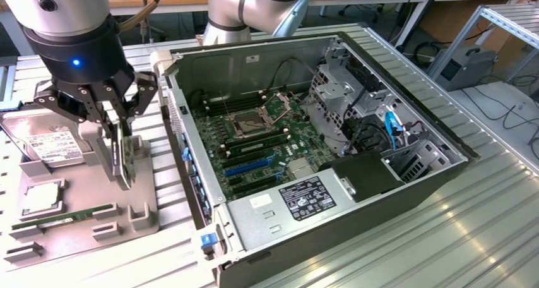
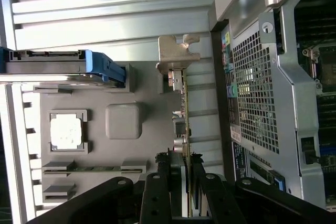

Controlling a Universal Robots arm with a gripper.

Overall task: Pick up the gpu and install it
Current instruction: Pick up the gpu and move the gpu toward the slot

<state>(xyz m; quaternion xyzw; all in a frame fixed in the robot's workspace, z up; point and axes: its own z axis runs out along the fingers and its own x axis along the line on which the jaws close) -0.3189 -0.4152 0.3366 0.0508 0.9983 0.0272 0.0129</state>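
Clamping the thin flat black gpu (image 1: pixel 124 158) (image 2: pixel 185 103) from above, the black multi-link gripper (image 1: pixel 118 127) (image 2: pixel 181 161) had a finger pressed on each face of the card. The gpu stood upright on its long edge over the grey plastic parts tray (image 1: pixel 143 196) (image 2: pixel 142 77), at the exterior view's left, just beside the open dark tower case (image 1: pixel 438 174). Couldn't tell whether its lower edge sat in the tray slot or just clear of it. The silvery metal end bracket (image 2: pixel 176 53) was at the card's end away from the gripper. On the same tray, further to the exterior view's left: boxy silver hard drive with white label (image 1: pixel 50 146) at the far end, square silver processor chip (image 1: pixel 40 198) (image 2: pixel 67 131) in its pocket, narrow green memory stick (image 1: pixel 63 216) at the near end. The green motherboard (image 1: pixel 252 149) lay exposed inside the case, well apart from the gpu. All of it sat on a ribbed aluminium table (image 1: pixel 471 237).
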